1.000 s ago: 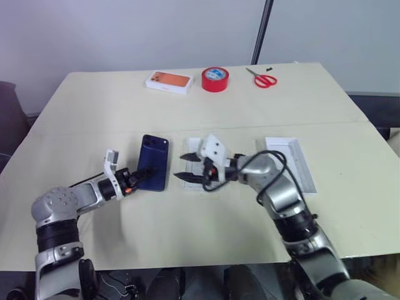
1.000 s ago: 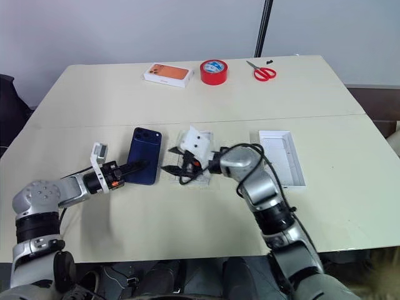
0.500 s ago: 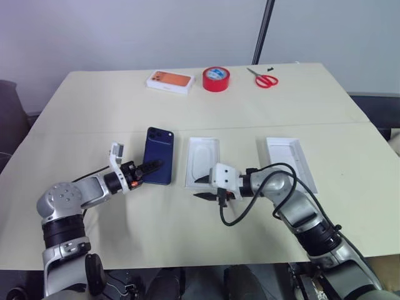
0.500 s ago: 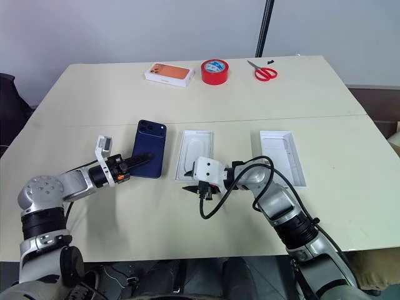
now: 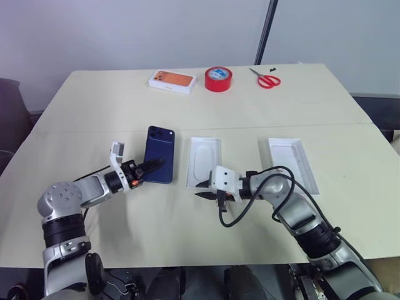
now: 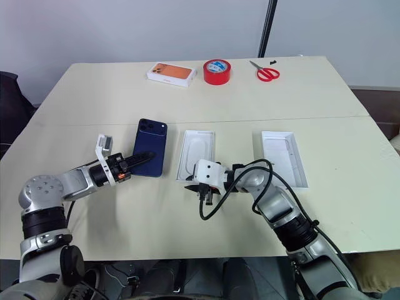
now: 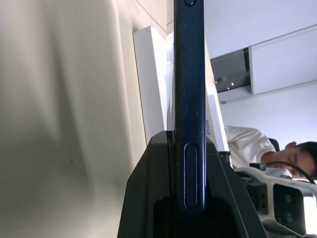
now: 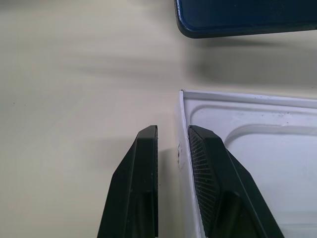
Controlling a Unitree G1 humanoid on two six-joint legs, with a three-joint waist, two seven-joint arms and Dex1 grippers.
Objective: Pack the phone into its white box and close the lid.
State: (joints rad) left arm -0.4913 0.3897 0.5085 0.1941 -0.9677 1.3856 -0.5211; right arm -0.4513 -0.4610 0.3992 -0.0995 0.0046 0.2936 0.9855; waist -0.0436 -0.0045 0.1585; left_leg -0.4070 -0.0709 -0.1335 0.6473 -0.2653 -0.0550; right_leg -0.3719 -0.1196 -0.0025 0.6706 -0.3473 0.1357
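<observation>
While our left gripper [image 5: 152, 166] clamps the phone [image 5: 160, 163] by its near end, the box [image 5: 204, 161] lies just to its right, long axes parallel; our right gripper [image 8: 171, 148] straddles the box's near wall.

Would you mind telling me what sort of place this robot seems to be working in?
Probably an office or lab room set up for testing: a plain beige table against a bare wall, with desk supplies like red tape and scissors, and a seated person in the left wrist view.
</observation>
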